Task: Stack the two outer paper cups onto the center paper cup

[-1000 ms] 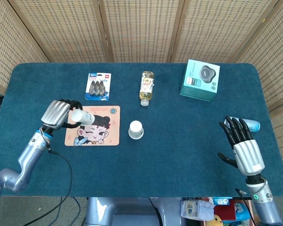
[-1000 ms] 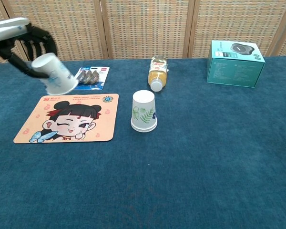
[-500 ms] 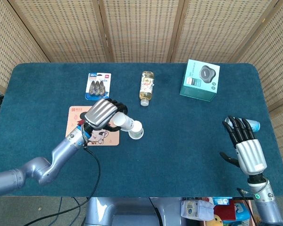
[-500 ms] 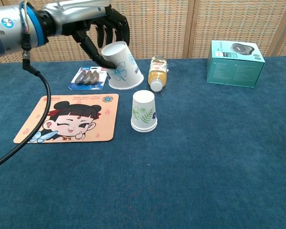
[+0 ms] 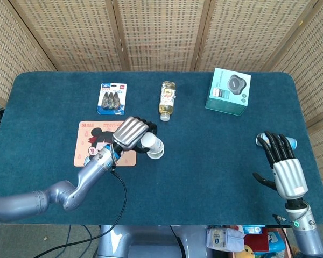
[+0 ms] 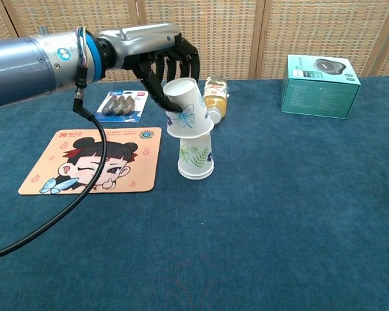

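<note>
Left hand point(image 6: 170, 61) grips an upside-down white paper cup with blue print point(image 6: 188, 109), tilted over the upside-down leaf-print white paper cup point(image 6: 196, 154) mid-table; right hand point(image 5: 284, 164) empty, fingers spread, near the table's right edge.

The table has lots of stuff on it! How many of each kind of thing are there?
Paper cups: 3, one held by the left hand over the center cup, the held cup, and one by the right hand.
Bottles: 1.
Boxes: 1.
Clip packs: 1.
Cartoon mats: 1.
Total: 7 things.
</note>
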Controlling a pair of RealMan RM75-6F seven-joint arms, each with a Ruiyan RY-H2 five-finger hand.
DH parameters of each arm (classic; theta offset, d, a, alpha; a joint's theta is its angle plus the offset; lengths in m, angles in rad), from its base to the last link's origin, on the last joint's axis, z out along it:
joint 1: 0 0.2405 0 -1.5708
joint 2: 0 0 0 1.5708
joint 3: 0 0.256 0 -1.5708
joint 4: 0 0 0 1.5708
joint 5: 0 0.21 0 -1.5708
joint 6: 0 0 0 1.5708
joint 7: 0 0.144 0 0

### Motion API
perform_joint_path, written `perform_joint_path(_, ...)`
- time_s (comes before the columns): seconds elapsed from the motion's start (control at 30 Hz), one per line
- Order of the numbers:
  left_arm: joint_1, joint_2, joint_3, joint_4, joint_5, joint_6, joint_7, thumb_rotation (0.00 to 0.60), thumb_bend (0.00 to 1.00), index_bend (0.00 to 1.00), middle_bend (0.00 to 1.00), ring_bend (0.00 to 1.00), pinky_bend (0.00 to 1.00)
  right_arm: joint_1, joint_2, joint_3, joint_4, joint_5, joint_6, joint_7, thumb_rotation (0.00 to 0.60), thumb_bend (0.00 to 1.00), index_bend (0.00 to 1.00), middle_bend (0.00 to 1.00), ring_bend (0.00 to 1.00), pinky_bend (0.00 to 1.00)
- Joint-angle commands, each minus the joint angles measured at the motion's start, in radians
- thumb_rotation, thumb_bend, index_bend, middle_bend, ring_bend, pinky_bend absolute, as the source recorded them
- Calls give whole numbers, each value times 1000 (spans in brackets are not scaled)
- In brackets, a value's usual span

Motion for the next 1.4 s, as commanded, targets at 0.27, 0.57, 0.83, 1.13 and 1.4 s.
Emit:
perform_joint_path(0.27,-19,-22,11,22,-32,11,22,600,210,442,497,468,449,-1,4,4,-3,-1,-8,18,600,0,76,0,0,0)
perform_joint_path(0.57,-39,-41,24,36,-89,11,82,600,209,144,132,194,329,-4,7,10,-3,-3,-6,25,600,0,76,0,0,0)
perform_joint_path(0.83,-28,-13,21,-14,-62,35,42,600,174,0,0,0,52,-5,9,10,-4,-8,-10,33,600,0,76,0,0,0)
perform_joint_path(1.13,132,156,59,-202,43,272,45,600,174,0,0,0,0,-9,12,8,-14,-22,-2,31,600,0,76,0,0,0)
perform_joint_path(1.4,387,306,187,-327,74,524,20,600,168,0,0,0,0,-12,13,16,-7,-8,-7,-4,600,0,76,0,0,0)
